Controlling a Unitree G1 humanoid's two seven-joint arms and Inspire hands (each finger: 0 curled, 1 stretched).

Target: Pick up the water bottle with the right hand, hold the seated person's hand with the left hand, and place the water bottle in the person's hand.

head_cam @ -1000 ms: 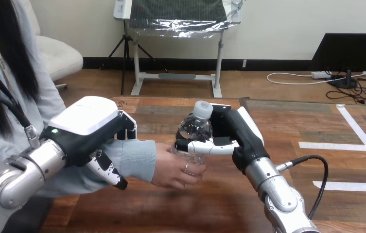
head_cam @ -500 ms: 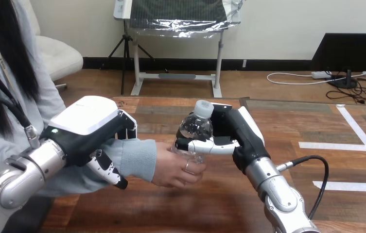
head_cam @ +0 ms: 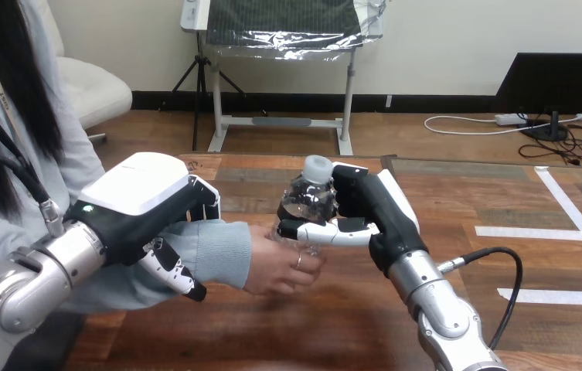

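Gripping the water bottle (head_cam: 308, 202) upright above the table (head_cam: 287, 332), the right hand (head_cam: 372, 210) is loosening its fingers round it while the person's hand (head_cam: 276, 267) is cupping its base; the left hand (head_cam: 137, 202) is clasping the person's wrist (head_cam: 212, 251).

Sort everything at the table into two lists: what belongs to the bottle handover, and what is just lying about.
Belongs to the job:
water bottle, gripped by the right hand
the person's hand, at the bottle's base
left hand, curled round the person's forearm

Just lying about:
white tape strips on the table
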